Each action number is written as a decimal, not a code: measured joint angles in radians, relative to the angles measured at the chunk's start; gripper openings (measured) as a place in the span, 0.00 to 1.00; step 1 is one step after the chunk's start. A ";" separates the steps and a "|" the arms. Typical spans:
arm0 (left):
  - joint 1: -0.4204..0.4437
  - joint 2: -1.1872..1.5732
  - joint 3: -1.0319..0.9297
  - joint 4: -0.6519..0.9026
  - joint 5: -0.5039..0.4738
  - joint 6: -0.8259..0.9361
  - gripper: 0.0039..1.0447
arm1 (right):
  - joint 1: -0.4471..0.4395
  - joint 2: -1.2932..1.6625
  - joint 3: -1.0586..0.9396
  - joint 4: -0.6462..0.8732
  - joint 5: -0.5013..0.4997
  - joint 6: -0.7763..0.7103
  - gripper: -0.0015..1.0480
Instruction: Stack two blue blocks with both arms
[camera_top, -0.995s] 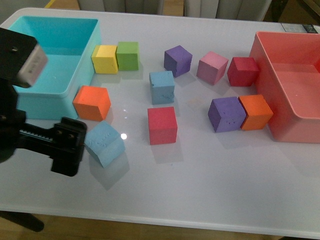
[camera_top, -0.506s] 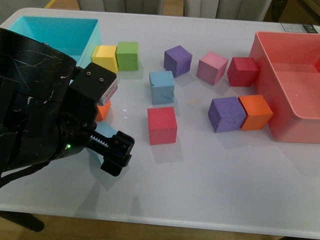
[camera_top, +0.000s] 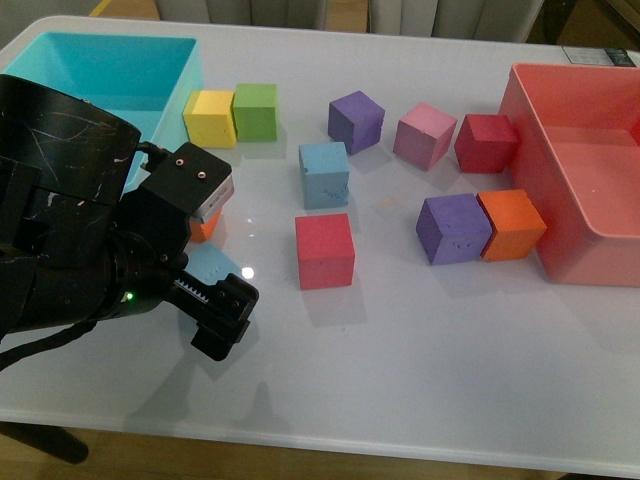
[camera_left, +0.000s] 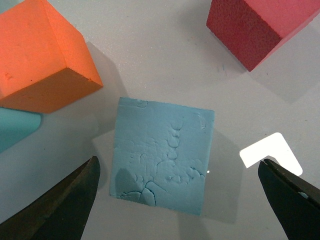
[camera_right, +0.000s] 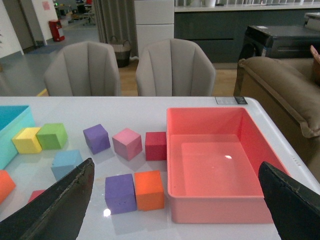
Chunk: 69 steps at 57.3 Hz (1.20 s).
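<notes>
Blue block (camera_left: 161, 155) lies centred between our left gripper's (camera_left: 177, 172) wide-open jaws; closing on its skewed faces could twist it, or one jaw may nudge the neighbouring orange block (camera_left: 42, 55).

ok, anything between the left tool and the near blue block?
Nothing visible. The left tool is open straight over the blue block, with bare table on both sides of it. The orange block sits off to one side, clear of the blue one.
</notes>
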 joint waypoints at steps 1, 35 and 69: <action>0.001 0.002 0.002 0.000 0.000 0.001 0.92 | 0.000 0.000 0.000 0.000 0.000 0.000 0.91; 0.039 0.117 0.095 -0.035 0.014 0.037 0.92 | 0.000 0.000 0.000 0.000 0.000 0.000 0.91; 0.037 0.088 0.084 -0.087 0.048 -0.069 0.46 | 0.000 0.000 0.000 0.000 0.000 0.000 0.91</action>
